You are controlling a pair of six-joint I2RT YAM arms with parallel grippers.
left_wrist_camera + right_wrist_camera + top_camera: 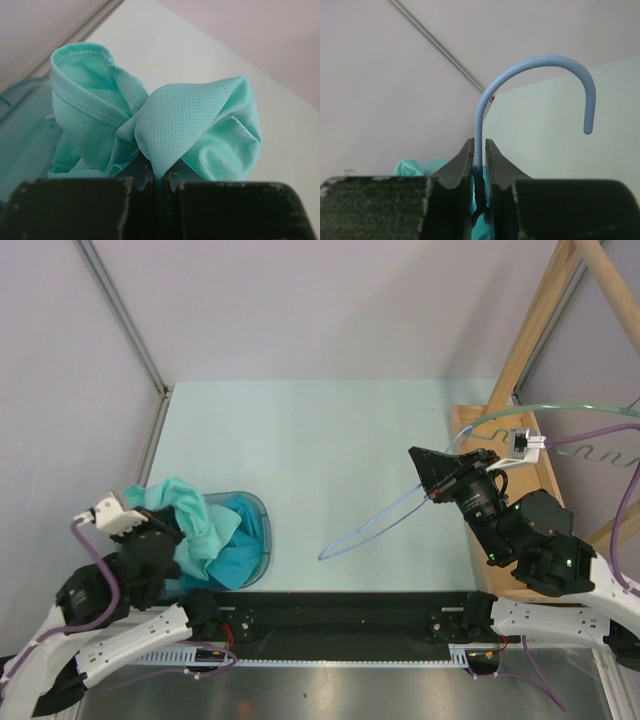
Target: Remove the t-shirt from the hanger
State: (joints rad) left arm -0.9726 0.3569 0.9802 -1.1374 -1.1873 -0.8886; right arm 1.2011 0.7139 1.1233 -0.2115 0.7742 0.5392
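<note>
The mint-green t-shirt [190,520] is bunched up over a blue bin [258,525] at the near left. My left gripper [168,533] is shut on a fold of it; in the left wrist view the mesh cloth [200,125] is pinched between the closed jaws [159,172]. The light blue wire hanger [330,552] is bare and hangs in the air at centre right. My right gripper [428,478] is shut on its neck, and in the right wrist view the hook [540,62] rises out of the closed jaws [479,150]. The shirt shows far behind [415,167].
Darker teal cloth [238,545] lies in the bin. A wooden rack [540,320] with its base [468,425] stands at the right edge, carrying a pale green hanger [560,410]. A metal frame post [120,310] runs along the left wall.
</note>
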